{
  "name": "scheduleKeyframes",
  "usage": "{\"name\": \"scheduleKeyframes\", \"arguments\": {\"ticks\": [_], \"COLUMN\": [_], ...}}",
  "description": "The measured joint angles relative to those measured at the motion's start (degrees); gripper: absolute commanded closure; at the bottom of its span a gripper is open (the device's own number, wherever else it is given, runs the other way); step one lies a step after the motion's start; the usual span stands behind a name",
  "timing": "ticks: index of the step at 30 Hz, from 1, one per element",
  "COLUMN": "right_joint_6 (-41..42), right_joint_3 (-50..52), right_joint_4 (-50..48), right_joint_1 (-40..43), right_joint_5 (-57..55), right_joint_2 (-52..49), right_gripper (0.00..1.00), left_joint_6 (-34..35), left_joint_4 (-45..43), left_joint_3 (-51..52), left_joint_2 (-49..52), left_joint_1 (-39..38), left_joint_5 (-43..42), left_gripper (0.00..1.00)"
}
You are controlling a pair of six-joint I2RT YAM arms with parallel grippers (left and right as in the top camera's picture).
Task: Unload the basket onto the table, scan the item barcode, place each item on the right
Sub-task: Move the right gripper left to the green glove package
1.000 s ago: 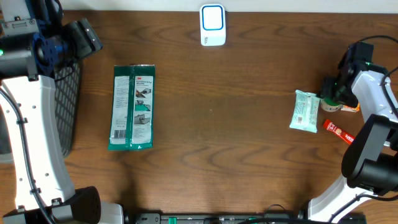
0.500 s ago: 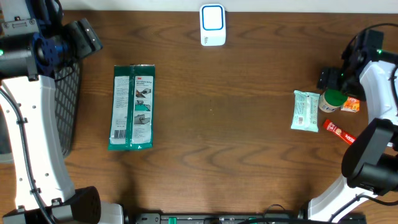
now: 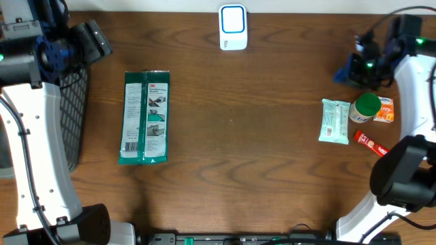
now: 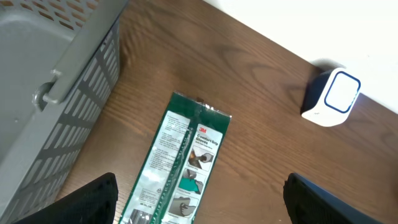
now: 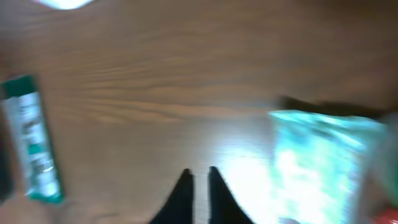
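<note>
Scanner (image 3: 232,27) far centre, packet (image 3: 144,117) left, pouch (image 3: 335,122) right, bottle (image 3: 366,107) just beside pouch.

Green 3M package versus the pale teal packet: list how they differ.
The green 3M package is long and dark green, while the pale teal packet is much shorter and light mint. The green 3M package lies alone on the left arm's side, near the basket. The pale teal packet lies on the right arm's side, next to a green-capped bottle. Both lie flat on the wooden table, and neither is gripped.
</note>
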State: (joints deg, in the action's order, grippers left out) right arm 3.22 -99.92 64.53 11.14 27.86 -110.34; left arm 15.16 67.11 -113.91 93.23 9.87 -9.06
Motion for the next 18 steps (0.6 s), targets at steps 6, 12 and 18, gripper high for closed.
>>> {"name": "scheduleKeyframes", "arguments": {"ticks": [6, 12, 18], "right_joint_6": [4.55, 12.26, 17.29], "right_joint_3": [5.68, 13.6, 19.34], "right_joint_4": [-11.76, -30.71, -47.76], "right_joint_1": [-11.32, -28.15, -46.1], "right_joint_5": [3.76, -0.63, -12.33], "right_joint_2": [0.04, 0.04, -0.76], "right_gripper": [0.95, 0.51, 0.15], "left_joint_6": [0.02, 0.0, 0.0], "left_joint_4": [0.0, 0.0, 0.0], "left_joint_3": [0.0, 0.0, 0.0], "left_joint_2": [0.0, 0.0, 0.0], "left_joint_1": [0.0, 0.0, 0.0], "left_joint_5": [0.0, 0.0, 0.0], "left_gripper": [0.15, 0.15, 0.15]}}
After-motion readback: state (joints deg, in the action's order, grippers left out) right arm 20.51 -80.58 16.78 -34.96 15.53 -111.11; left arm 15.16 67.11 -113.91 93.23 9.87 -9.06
